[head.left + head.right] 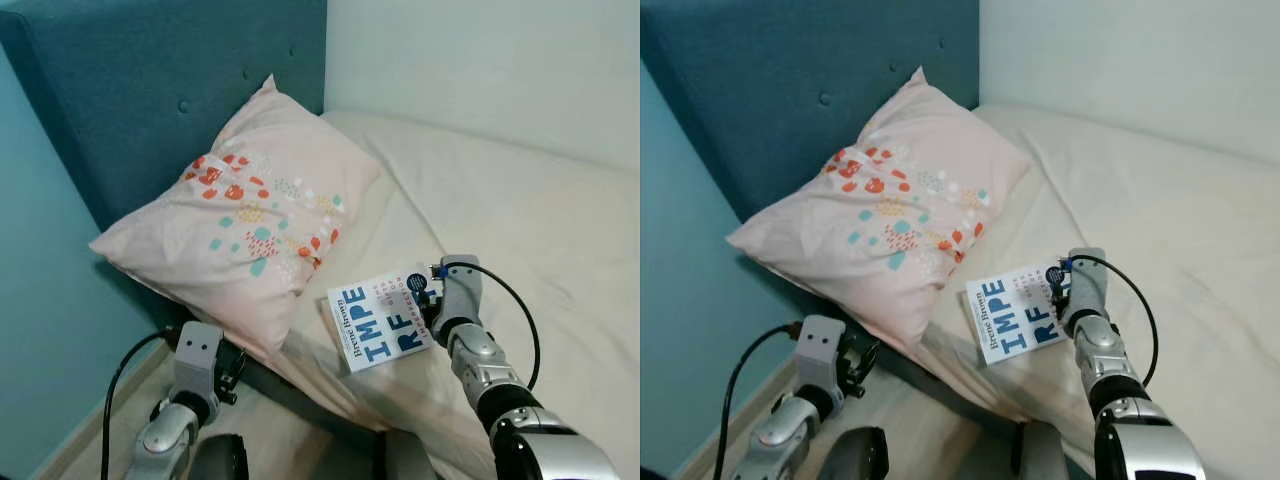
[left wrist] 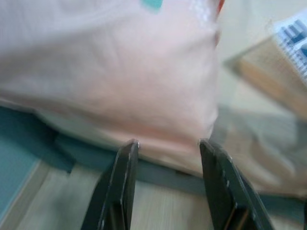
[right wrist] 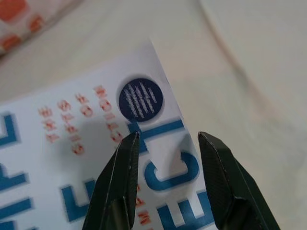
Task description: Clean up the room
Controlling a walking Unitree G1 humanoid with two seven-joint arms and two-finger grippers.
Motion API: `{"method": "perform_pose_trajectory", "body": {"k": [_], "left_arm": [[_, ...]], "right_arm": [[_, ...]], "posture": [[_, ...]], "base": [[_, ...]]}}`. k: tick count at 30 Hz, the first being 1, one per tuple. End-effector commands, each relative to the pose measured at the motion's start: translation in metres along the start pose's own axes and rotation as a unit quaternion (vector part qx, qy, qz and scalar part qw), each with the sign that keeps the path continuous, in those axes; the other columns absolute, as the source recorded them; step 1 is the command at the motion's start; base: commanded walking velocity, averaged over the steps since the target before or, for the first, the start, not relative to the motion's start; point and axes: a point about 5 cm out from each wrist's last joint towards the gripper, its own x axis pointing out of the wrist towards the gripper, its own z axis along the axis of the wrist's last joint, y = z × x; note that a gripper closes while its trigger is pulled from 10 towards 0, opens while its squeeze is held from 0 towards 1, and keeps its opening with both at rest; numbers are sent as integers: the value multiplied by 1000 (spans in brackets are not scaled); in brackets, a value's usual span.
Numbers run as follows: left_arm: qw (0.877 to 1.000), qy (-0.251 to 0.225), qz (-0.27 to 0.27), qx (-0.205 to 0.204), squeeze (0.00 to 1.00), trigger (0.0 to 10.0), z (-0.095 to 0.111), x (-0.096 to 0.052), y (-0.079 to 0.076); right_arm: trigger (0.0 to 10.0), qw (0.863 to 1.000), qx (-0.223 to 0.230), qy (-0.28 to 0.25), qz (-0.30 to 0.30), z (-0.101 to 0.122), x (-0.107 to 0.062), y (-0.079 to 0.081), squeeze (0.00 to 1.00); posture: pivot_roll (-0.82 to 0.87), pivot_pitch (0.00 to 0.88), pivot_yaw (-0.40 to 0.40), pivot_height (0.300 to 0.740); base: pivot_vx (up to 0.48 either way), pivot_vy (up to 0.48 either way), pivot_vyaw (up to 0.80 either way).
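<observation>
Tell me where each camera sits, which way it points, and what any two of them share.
Head stereo pair: looks down at the bed, pillow and book; both arms show.
Left wrist: looks along the open left gripper at the pillow's lower edge.
Right wrist: looks along the open right gripper at the book's cover.
All four views catch the book.

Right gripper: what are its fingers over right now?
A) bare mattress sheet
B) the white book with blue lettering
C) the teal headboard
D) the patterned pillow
B: the right gripper hangs open just above the book, its fingers framing the blue letters on the white cover, while the pillow lies off to the robot's left of the book.
</observation>
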Motion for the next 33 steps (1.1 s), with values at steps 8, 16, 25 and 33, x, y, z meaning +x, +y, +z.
{"method": "perform_pose_trajectory", "body": {"k": [8, 16, 25, 33], "left_arm": [[1000, -6, -8, 17, 0, 10000, 15, -19, 7], [1000, -2, -16, 23, 0, 10000, 21, -27, 6], [999, 10, -38, 28, 0, 10000, 23, -27, -2], [999, 14, -43, 28, 0, 10000, 24, -28, -3]], "right_arm": [[10000, 999, 5, 22, -44, 6, 1, -24, 0], [10000, 997, -13, 32, -76, 8, -1, -46, 0], [10000, 991, -65, 47, -104, 8, -7, -74, 0], [10000, 989, -92, 55, -101, 8, -10, -84, 0]], "posture": [[190, 285, -62, 580], [196, 299, -46, 580], [194, 284, -38, 580], [194, 276, -40, 580]], "base": [[0, 0, 0], [0, 0, 0], [0, 0, 0], [0, 0, 0]]}}
